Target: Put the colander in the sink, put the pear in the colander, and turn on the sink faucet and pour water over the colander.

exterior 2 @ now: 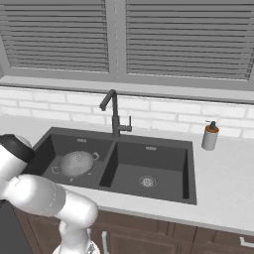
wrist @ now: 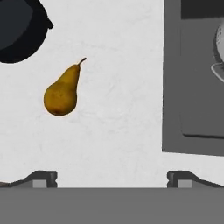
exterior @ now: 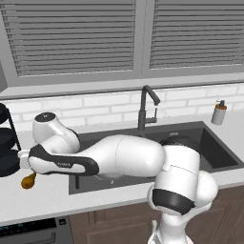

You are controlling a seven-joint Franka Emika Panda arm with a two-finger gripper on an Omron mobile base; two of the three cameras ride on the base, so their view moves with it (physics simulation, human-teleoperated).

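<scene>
Below me the golden-brown pear (wrist: pixel 62 92) lies on its side on the white counter (wrist: pixel 122 131), left of the dark sink (exterior 2: pixel 119 166). The pale perforated colander (exterior 2: pixel 76 163) sits upright in its left basin, behind which the slim dark faucet (exterior 2: pixel 113 112) stands.

A soap bottle (exterior 2: pixel 210 136) stands upright on my counter (exterior 2: pixel 223 173) by the sink's back right corner, near the white tile wall (exterior 2: pixel 163 111). Above it I see 2 shuttered windows (exterior 2: pixel 183 37). A black rack (exterior: pixel 7 140) sits at the counter's left edge.
</scene>
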